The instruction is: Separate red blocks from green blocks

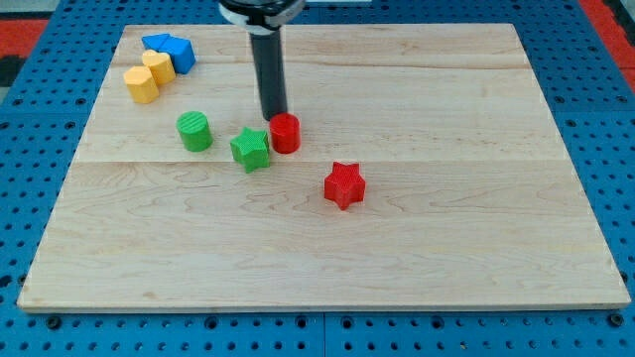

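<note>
In the camera view, we see a pale wooden board (327,248) lying on a blue perforated table (30,198). Our dark rod (269,69) comes down from the view's top, and my tip (275,116) sits just behind the red cylinder (285,133), on its upper-left side; it appears to touch the block, though we cannot tell for sure. The rod has no jaws to open or close and has hold of nothing; it only rests against or beside that block.

The red cylinder stands upright near the board's middle, and the green star (251,149) lies right against its lower-left side, the two touching or nearly so. Further toward the view's left, apart from the star, stands the green cylinder (194,131). The red star (344,184) lies toward the view's bottom right of the red cylinder, clear of every other block.

In the board's top-left corner we find a tight cluster, well apart from the red and green blocks: two blue blocks (170,50) whose shapes we cannot fully make out, and just below them, toward the view's left, two yellow blocks (148,75), a heart and a hexagon, that touch one another.
</note>
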Controlling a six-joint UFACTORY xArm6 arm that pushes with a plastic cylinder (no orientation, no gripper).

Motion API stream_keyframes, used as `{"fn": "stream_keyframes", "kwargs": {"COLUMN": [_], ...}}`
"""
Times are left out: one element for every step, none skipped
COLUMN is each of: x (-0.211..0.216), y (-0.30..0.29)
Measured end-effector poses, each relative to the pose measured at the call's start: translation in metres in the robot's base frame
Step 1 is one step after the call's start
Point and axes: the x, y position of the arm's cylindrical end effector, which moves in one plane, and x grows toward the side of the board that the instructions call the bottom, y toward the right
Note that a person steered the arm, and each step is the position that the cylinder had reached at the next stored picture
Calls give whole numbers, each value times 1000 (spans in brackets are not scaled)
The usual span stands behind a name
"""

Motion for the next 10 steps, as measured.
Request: {"fn": "stream_keyframes", "kwargs": {"x": [12, 33, 59, 42, 34, 36, 32, 21, 53, 70], "y": [-11, -45, 4, 11, 4, 56, 57, 96, 107, 105]}}
